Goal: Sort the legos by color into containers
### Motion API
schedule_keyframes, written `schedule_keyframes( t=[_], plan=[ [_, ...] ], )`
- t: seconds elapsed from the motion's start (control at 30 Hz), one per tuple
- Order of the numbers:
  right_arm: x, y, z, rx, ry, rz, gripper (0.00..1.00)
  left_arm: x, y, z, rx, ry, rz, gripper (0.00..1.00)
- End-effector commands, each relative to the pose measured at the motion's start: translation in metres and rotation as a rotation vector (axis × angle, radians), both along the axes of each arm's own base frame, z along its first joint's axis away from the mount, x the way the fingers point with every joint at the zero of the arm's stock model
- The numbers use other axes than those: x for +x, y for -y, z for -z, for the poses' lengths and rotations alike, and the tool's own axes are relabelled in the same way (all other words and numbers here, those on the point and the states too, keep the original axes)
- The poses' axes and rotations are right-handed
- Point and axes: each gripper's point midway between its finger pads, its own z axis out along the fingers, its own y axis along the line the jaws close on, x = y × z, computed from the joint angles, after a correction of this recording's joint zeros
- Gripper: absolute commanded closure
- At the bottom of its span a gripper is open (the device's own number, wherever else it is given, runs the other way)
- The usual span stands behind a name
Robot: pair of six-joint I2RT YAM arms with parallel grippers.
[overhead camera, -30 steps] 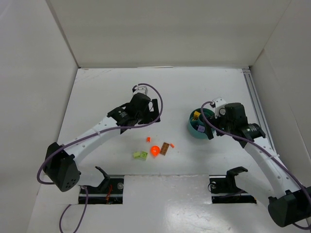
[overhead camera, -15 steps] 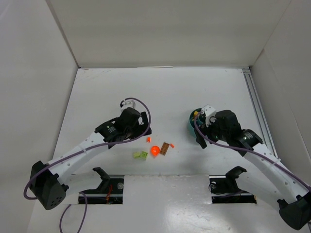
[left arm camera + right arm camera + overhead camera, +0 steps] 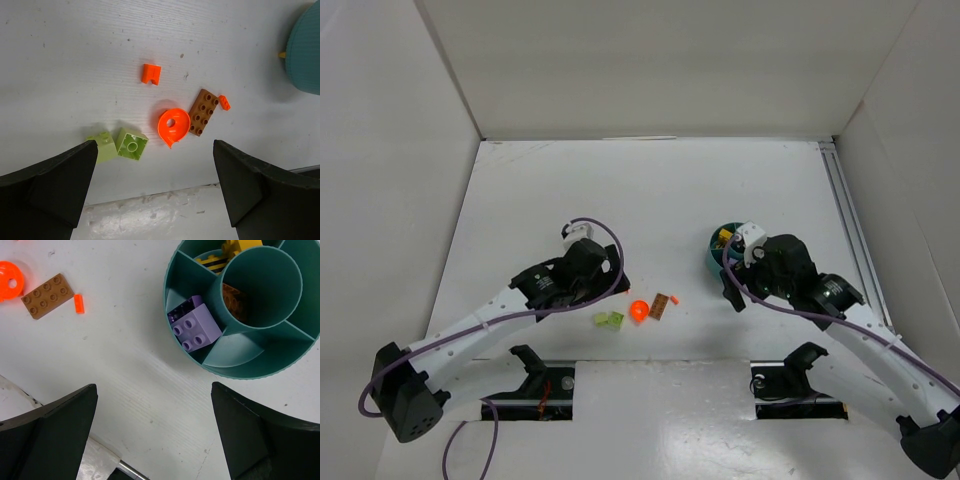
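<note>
Because the right arm (image 3: 860, 330) hung over it, only about half of the teal bowl (image 3: 713, 262) showed from above. The right wrist view showed more, though the far rim was cut off. One pocket held purple bricks (image 3: 195, 326), and the next held a yellow brick (image 3: 212, 261), half cut off. Down in the middle cup sat an orange-brown brick (image 3: 235, 300), dim and hard to make out.

The left claw (image 3: 154, 148) was wide open and held nothing, and so was the right claw (image 3: 154, 390). Only their dark tips showed.

Under the left claw lay the loose legos: two lime bricks (image 3: 132, 144) touching, a round orange piece (image 3: 173, 127) just beside a brown brick (image 3: 203, 112), a tiny orange bit (image 3: 224, 102) by that brick's corner, and an orange clip (image 3: 150, 74) a little apart. From above, the clip barely showed.

Open table (image 3: 550, 180) lay between the loose legos and the bowl — and much more behind both arms. White walls (image 3: 670, 70) stood on three sides, and a metal rail (image 3: 845, 220) ran along the right edge. The table was white, with small dark specks.
</note>
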Motion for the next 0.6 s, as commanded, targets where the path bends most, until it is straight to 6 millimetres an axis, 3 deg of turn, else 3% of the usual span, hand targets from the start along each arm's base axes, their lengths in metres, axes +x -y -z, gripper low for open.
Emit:
schedule_keyframes(
  t=[0.0, 0.57],
  plan=[
    [0.0041, -0.0022, -0.0041, 0.003, 0.023, 0.003, 0.0, -0.0021, -0.0044, -0.0008, -0.01, 0.005, -0.03, 0.0],
    [0.0135, -0.006, -0.0079, -0.009, 0.029, 0.004, 0.0, -0.001, -0.0063, 0.0015, 0.019, 0.003, -0.02, 0.0]
  ],
)
